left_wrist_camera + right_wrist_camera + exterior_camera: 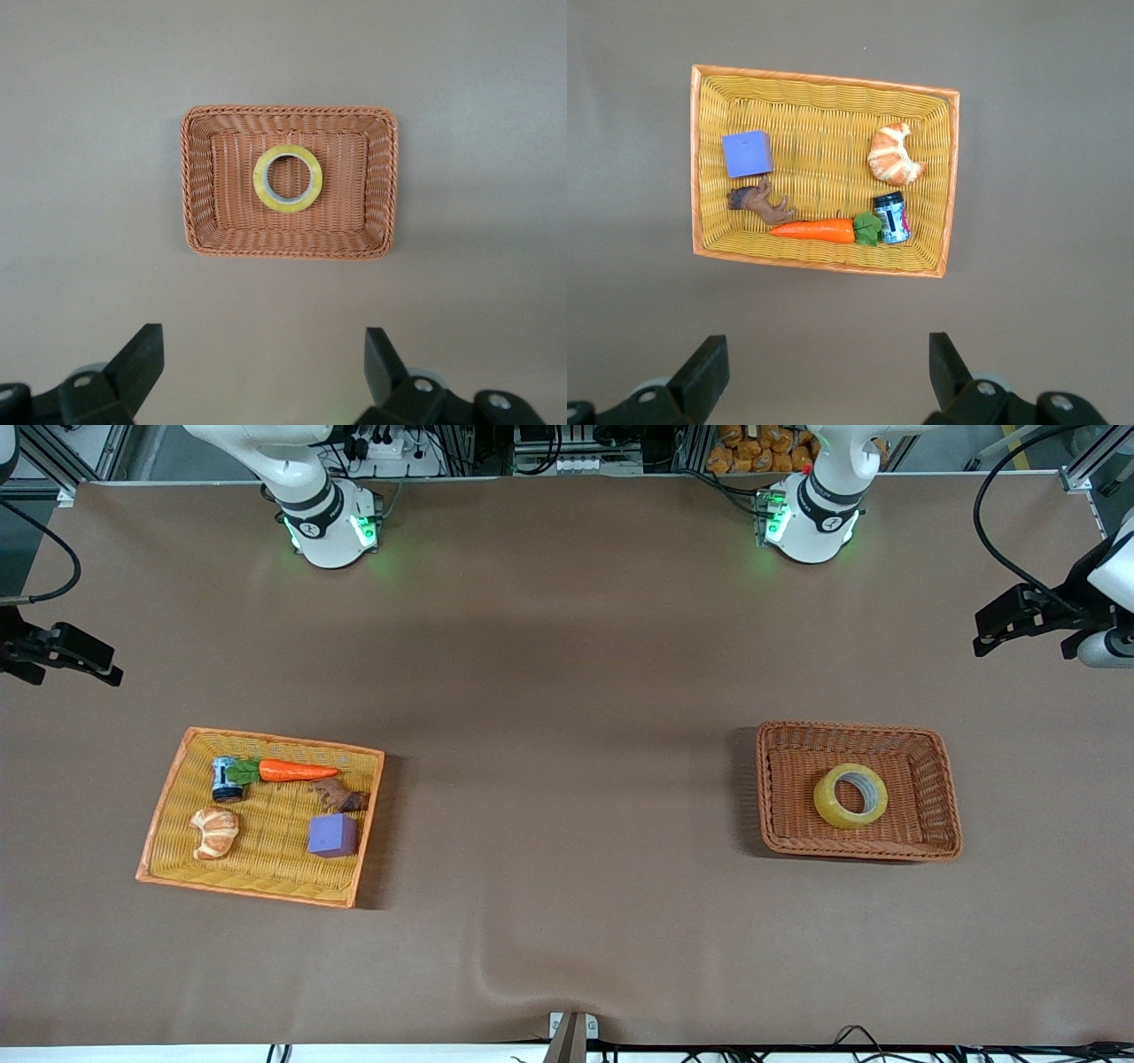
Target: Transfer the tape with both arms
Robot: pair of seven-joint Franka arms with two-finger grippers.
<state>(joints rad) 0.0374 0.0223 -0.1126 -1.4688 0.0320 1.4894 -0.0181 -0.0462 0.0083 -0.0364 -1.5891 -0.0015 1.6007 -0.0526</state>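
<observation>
The tape (829,802), a yellowish ring with a pale core, lies flat in the brown wicker basket (939,797) toward the left arm's end of the table. It also shows in the left wrist view (263,183), inside the basket (199,186). My left gripper (983,631) hangs high at that end of the table, open and empty (264,354), well apart from the tape. My right gripper (104,666) hangs high at the right arm's end of the table, open and empty (828,359).
A yellow wicker tray (168,815) toward the right arm's end holds a carrot (297,771), a croissant (215,832), a purple cube (333,835), a small can (228,779) and a brown figure (341,795). Brown cloth covers the table.
</observation>
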